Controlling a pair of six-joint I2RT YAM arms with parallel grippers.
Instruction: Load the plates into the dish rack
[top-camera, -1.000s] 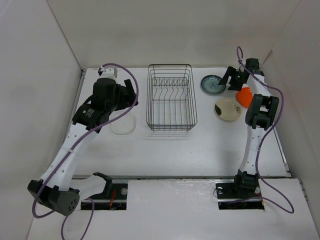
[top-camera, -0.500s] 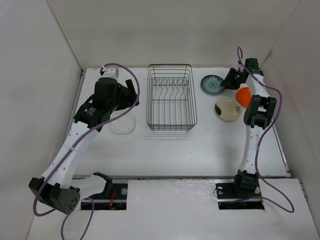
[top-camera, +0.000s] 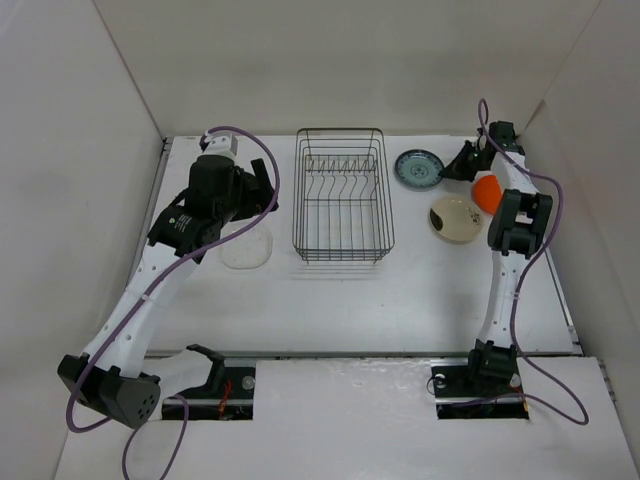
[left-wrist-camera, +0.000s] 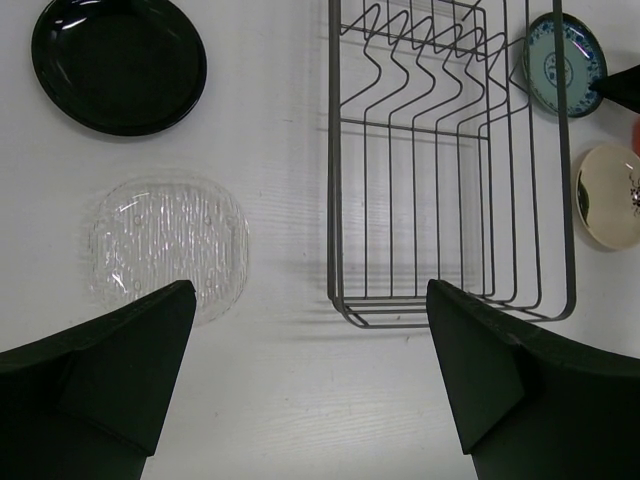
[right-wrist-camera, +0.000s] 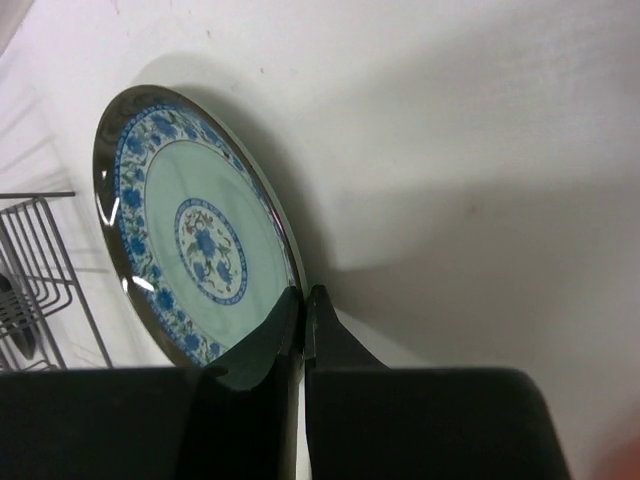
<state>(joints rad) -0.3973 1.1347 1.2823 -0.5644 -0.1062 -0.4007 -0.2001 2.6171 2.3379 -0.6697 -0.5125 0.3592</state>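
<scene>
From above, the dish rack (top-camera: 340, 195) stands on the white surface (top-camera: 380, 300) between the two arms, with no plate in it. Left of it lies the clear plate (top-camera: 246, 247), partly under the left arm, whose left fingers (top-camera: 260, 180) hang above the surface beside the rack. To the rack's right sit the dark teal patterned plate (top-camera: 416, 168), the cream plate (top-camera: 455, 218) nearer the arms, and the orange plate (top-camera: 487, 190) against the right arm; the right fingers (top-camera: 461, 163) meet the teal plate's right edge. The left wrist view looks straight down: the left fingers (left-wrist-camera: 110, 370) are spread wide and hold nothing, with the black plate (left-wrist-camera: 118, 65) and the clear plate (left-wrist-camera: 170, 245) on the left and the rack (left-wrist-camera: 450, 160) on the right. In the right wrist view, the right fingers (right-wrist-camera: 335, 345) are pressed together, clamped on the rim of the teal plate (right-wrist-camera: 190, 230), with a corner of the rack (right-wrist-camera: 40, 270) at the left edge.
</scene>
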